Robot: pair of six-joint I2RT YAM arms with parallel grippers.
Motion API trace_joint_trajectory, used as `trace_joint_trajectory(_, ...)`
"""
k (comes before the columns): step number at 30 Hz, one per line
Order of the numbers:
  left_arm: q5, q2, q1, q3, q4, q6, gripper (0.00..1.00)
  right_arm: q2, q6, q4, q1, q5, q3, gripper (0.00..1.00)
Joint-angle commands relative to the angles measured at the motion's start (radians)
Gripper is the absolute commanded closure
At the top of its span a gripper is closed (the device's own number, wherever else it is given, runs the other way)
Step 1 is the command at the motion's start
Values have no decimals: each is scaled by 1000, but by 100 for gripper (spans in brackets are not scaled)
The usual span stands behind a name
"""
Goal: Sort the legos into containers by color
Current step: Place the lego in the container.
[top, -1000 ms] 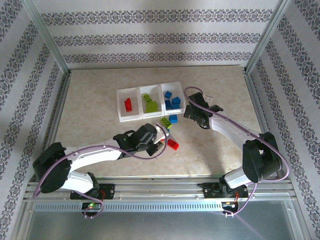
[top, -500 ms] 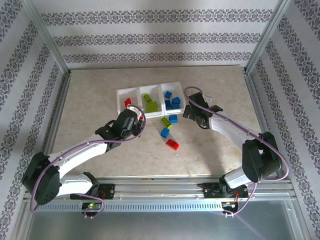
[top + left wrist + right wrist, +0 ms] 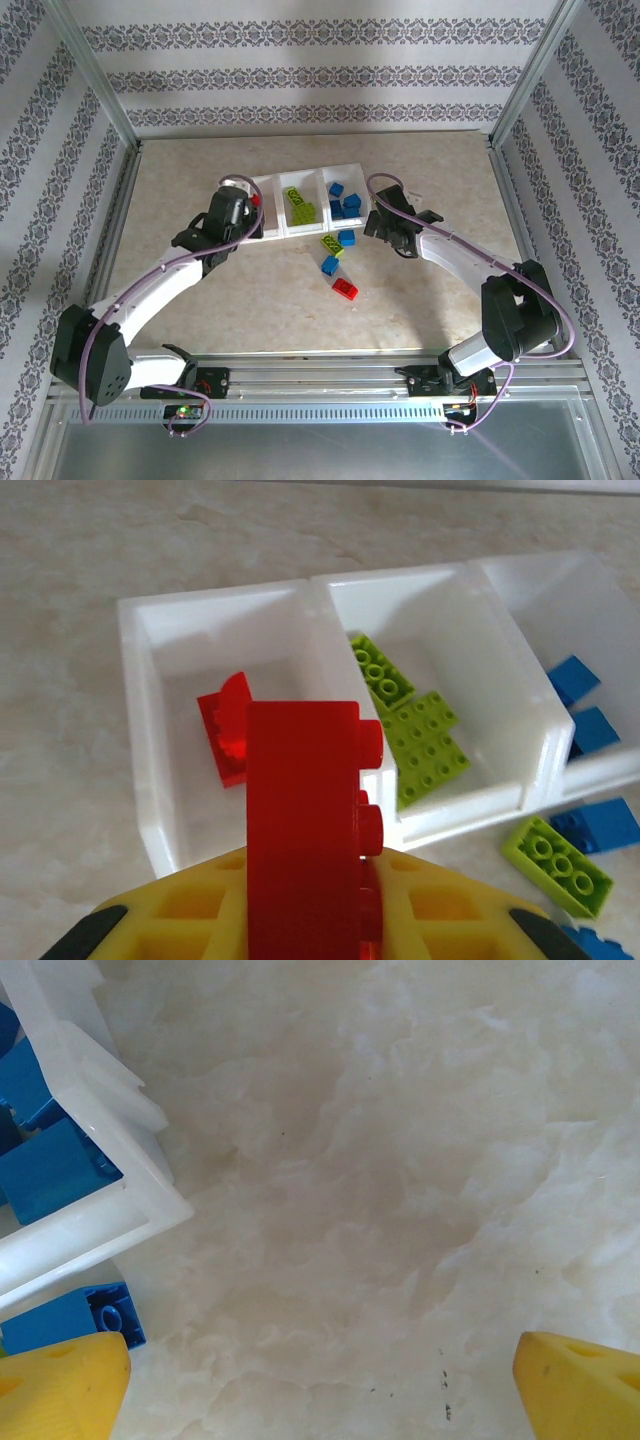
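Left pincer (image 3: 305,905) pinches red brick (image 3: 300,800) on its studded top and underside, over red bin (image 3: 137,730). Light, rigid, slick plastic, so it may twist. Right pincer (image 3: 320,1385) spread, empty.

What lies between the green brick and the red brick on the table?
A blue brick lies between the green brick and the red brick, in the top view.

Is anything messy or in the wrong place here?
Nothing looks broken or mis-sorted, but small studded plastic bricks lie loose on the beige table outside the white three-compartment tray: a lime green brick, two blue bricks and a red brick.
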Motion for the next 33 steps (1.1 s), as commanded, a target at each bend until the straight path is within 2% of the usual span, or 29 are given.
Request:
trace_joint_trajectory(1,38,41,45,49,-43,-22,77,16,17,9,11,-4,-3,2)
trace_joint_trajectory(10,97,226,120,195,-107,-6,77,34,17,10,21,-9,12,2)
trace_joint_trajectory(21,127,414,122,303,-106,-11,77,60,12,5,24,-11,33,2)
trace_joint_trajectory(33,149,516,122,345,-98,-8,77,47,25,-5,25,-5,21,2)
